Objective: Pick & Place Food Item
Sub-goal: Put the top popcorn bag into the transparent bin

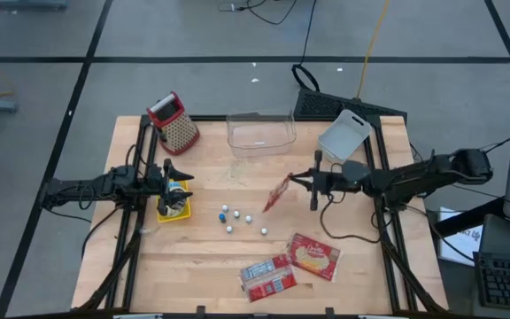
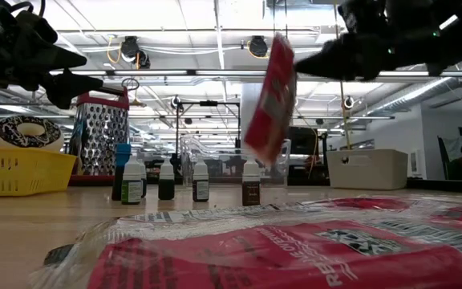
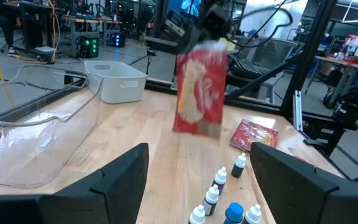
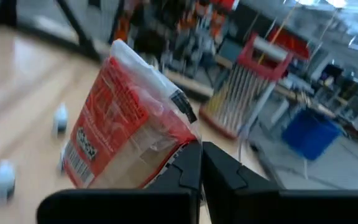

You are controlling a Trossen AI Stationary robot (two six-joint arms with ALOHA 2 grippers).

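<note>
While my right gripper (image 1: 292, 181) pinches the red packet (image 1: 277, 192) up off the table (image 1: 211, 257), my left gripper (image 1: 189, 174) hangs spread over the yellow basket (image 1: 172, 211); bottles (image 1: 235, 218) sit between.

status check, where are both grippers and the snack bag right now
Right gripper shut on red snack bag, lifted off table. Left gripper open, above yellow basket. Small bottles below bag.

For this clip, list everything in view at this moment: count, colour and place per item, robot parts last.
snack packet: 1, red, lifted above table centre, held by the right gripper
flat packets: 2, red, near edge, right of centre
small bottles: about 5, white-capped, centre
clear bin: 1, transparent, far centre
white bin: 1, far right
grater: 1, metal with red top, far left
yellow basket: 1, left side, below the left gripper
table: 1, light wood
left gripper: open, over the basket
right gripper: shut on the snack packet
</note>
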